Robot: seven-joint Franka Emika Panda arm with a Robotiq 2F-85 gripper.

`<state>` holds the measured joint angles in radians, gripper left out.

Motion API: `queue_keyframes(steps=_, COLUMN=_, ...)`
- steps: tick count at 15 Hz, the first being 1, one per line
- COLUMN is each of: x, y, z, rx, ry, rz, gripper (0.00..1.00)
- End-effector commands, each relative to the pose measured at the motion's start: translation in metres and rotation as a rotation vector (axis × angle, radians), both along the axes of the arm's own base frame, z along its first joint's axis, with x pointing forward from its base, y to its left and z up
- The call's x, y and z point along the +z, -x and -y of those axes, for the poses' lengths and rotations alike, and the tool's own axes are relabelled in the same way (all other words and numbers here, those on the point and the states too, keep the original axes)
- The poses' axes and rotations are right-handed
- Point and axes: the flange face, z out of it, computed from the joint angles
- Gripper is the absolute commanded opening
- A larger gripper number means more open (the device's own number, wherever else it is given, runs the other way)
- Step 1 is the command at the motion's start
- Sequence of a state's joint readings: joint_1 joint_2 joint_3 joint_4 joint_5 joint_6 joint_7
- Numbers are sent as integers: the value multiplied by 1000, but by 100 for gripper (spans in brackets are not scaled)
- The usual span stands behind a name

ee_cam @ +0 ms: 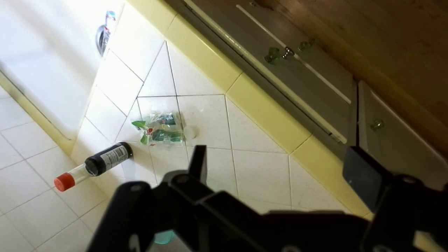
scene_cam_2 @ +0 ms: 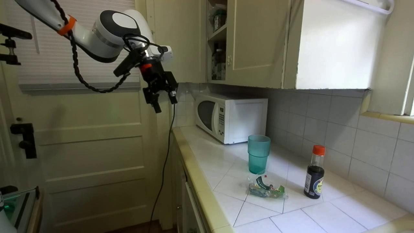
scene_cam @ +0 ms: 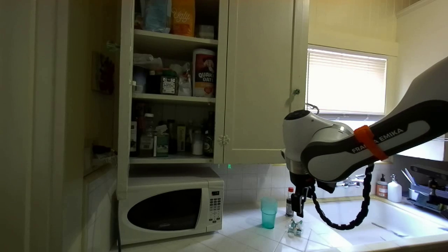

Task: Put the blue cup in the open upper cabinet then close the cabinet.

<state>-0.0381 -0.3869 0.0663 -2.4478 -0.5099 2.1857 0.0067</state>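
- Hand (scene_cam_2: 166, 104): fingers stand apart; through the gap, the wrist view shows tiles of the desk (scene_cam_2: 210, 152). In an exterior view the fingers (scene_cam: 297, 204) overlap darkly, so their spacing cannot be read there.
- Arm (scene_cam: 329, 164): runs out of view at the edge of both exterior views.
- Blue cup (scene_cam_2: 258, 154): upright on the desk, between the microwave (scene_cam_2: 247, 119) and a bottle with a red cap (scene_cam_2: 314, 176); apart from the hand. In the wrist view, the hand hides all but a small teal part (ee_cam: 164, 237).
- Plastic packet (scene_cam_2: 266, 190): lies on the desk near the cup; its shiny, transparent wrapper leaves the contents hard to make out.
- Upper cabinet (scene_cam: 220, 87): above the microwave, its door (scene_cam: 124, 105) open and seen nearly edge-on in an exterior view. Its top is cut off in both exterior views.
- Shelves (scene_cam: 175, 99): crowded; the lowest is dim, and I cannot read most labels on it. In an exterior view, only a narrow strip (scene_cam_2: 218, 33) shows beside the closed neighbouring door (scene_cam_2: 258, 42).
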Motion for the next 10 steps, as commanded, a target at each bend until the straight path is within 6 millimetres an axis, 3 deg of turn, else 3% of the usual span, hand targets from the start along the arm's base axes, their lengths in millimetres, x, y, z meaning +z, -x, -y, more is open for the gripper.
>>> queue_keyframes(steps=1, x=0, y=-40, z=21, rx=-49, ry=-70, rz=97, gripper=100)
queue_keyframes(steps=8, x=28, y=-122, z=24, rx=22, ry=24, rz=159, gripper=100)
queue_keyframes(steps=10, x=36, y=-136, z=13, rx=66, ry=77, rz=172, gripper=100)
